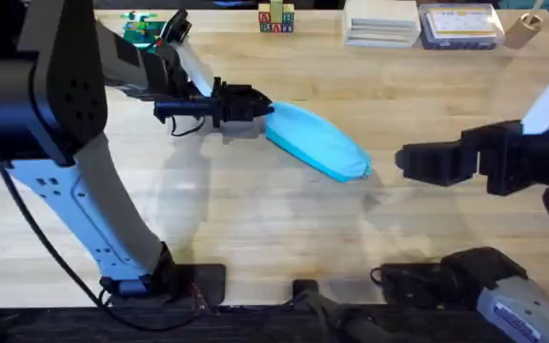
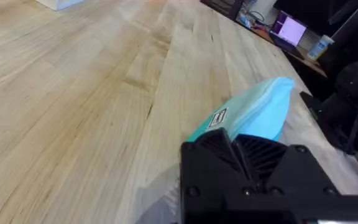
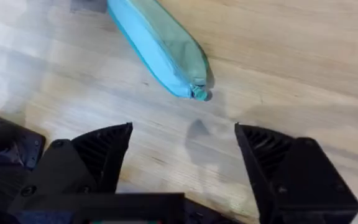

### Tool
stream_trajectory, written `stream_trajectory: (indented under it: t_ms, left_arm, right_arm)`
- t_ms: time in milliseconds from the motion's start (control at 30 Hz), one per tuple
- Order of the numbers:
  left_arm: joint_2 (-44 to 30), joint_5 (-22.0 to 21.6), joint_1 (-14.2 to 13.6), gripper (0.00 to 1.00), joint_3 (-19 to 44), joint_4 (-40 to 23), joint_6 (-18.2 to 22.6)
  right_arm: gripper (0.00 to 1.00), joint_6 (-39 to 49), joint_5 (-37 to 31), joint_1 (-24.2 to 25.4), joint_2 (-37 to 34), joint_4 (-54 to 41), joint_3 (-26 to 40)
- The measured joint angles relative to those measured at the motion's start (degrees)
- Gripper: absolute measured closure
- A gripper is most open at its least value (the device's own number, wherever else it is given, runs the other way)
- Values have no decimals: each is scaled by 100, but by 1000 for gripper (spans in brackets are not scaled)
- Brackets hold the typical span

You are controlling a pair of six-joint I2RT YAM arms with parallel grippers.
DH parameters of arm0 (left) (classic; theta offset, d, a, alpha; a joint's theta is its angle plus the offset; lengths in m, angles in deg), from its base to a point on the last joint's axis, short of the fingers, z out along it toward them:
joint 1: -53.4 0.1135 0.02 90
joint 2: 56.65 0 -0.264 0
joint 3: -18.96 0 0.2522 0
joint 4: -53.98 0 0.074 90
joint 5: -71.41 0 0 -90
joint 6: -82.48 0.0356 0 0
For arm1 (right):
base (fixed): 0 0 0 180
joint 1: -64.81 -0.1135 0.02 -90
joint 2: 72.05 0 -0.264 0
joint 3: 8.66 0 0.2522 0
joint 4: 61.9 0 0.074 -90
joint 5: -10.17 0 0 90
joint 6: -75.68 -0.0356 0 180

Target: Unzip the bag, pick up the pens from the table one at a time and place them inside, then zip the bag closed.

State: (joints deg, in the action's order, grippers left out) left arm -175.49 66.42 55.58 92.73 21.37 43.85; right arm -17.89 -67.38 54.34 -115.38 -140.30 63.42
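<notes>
The left gripper (image 1: pixel 267 108) covers the near end of the bag (image 1: pixel 317 143), hiding its jaws. The bag's zipper can be made out.

Two arms are being shown with black joints and pale blue-white links. A black cable is being run along the left arm. Ribbed black fingers (image 3: pixel 107 152) and small screws are being seen.

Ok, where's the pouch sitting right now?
In the overhead view the light-blue pouch lies slanted near the middle of the table, one end at the left gripper, the other pointing toward the open right gripper.
</notes>
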Motion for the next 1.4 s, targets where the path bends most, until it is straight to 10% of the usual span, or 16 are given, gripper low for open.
stream_trajectory:
  t_ms: [100,167,200,700,1167,1400]
  left_arm:
    - [1,-17,6,708,2,18,-5]
    - [0,-15,33,384,2,20,-17]
    - [0,-17,61,30,2,19,-61]
    - [137,-913,34,6,115,134,-1847]
    - [2126,-3744,66,6,120,-53,-2502]
    - [3981,-4776,66,6,120,-1601,-2550]
  right_arm:
    - [4,88,50,-15,0,-4,7]
    - [4,110,55,-15,0,-6,7]
    - [4,131,55,-15,0,-6,7]
    - [4,155,72,-15,0,-7,7]
    - [4,143,71,-15,0,-7,7]
    - [4,142,70,-15,0,-7,7]
